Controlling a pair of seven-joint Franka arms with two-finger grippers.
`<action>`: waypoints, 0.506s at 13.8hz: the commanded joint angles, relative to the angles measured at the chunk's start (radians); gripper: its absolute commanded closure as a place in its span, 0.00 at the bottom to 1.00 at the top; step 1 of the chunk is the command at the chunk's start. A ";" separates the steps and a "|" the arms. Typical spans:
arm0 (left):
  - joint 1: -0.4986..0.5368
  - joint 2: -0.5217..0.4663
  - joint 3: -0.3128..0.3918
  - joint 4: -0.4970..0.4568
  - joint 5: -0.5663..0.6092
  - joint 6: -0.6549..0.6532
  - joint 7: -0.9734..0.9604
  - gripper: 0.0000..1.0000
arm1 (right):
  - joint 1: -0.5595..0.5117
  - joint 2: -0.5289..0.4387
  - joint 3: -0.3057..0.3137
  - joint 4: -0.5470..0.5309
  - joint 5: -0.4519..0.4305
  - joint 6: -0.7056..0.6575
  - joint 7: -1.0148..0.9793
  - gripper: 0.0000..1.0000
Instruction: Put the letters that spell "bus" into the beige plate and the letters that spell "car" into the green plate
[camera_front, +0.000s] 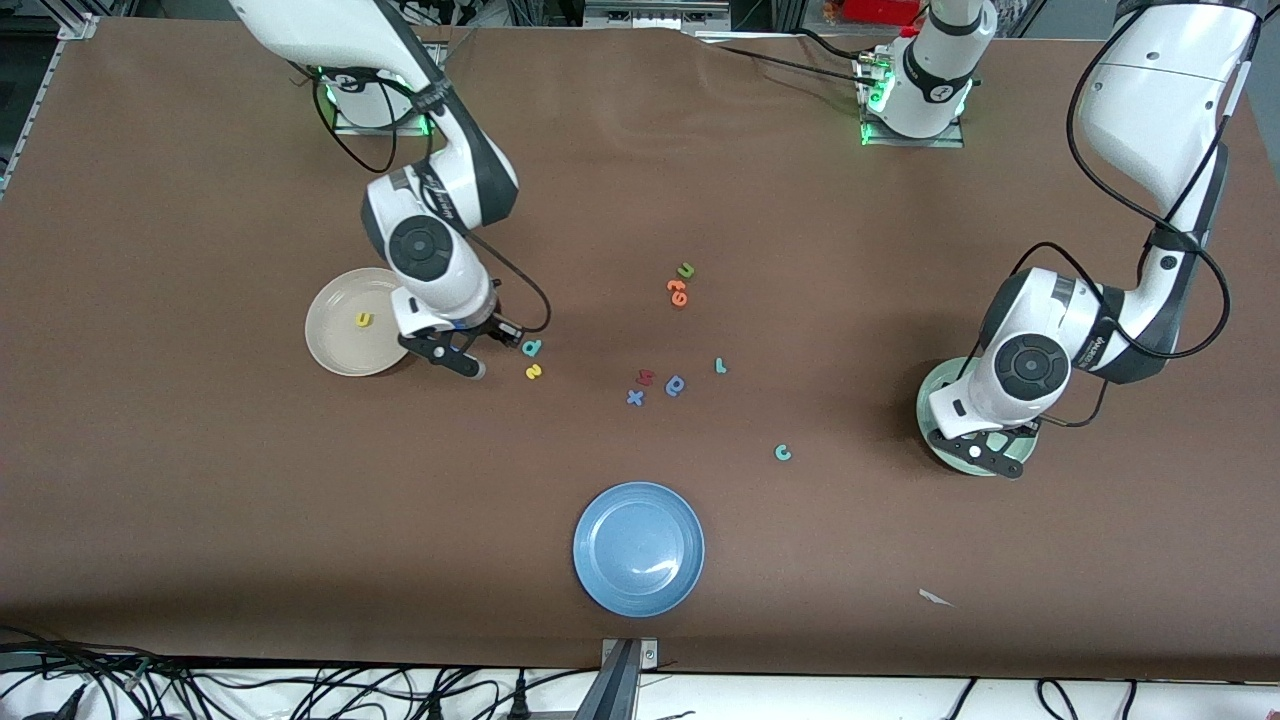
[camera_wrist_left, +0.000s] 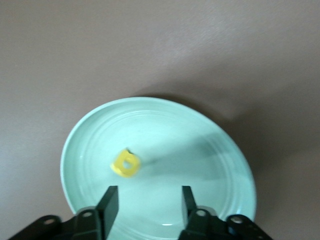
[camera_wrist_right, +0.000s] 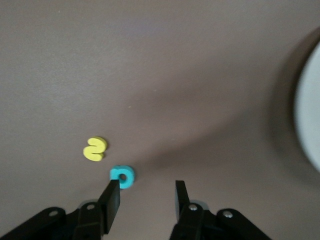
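Yellow "a" lies in green plate — alone.

R arm comes from its base at top of front view, elbow bent, wrist pointing down w/ right claw low over the bench. Its fingers stand apart, nothing between them. L arm drops from high at its own end, forearm folding back toward the base, wrist angled down; left claw hangs low too. Its fingers also parted, gap empty, no contact w/ anything. Both wrists tilted roughly vertical, cables looping off each forearm.
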 joint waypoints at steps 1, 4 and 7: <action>-0.007 0.000 -0.011 0.045 -0.230 -0.003 -0.031 0.00 | 0.027 0.054 -0.002 0.029 0.008 0.044 0.085 0.47; -0.103 0.036 -0.011 0.115 -0.355 -0.003 -0.217 0.00 | 0.047 0.085 -0.002 0.026 0.010 0.078 0.088 0.47; -0.219 0.119 -0.008 0.204 -0.351 -0.003 -0.498 0.00 | 0.051 0.111 -0.002 0.026 0.010 0.130 0.086 0.47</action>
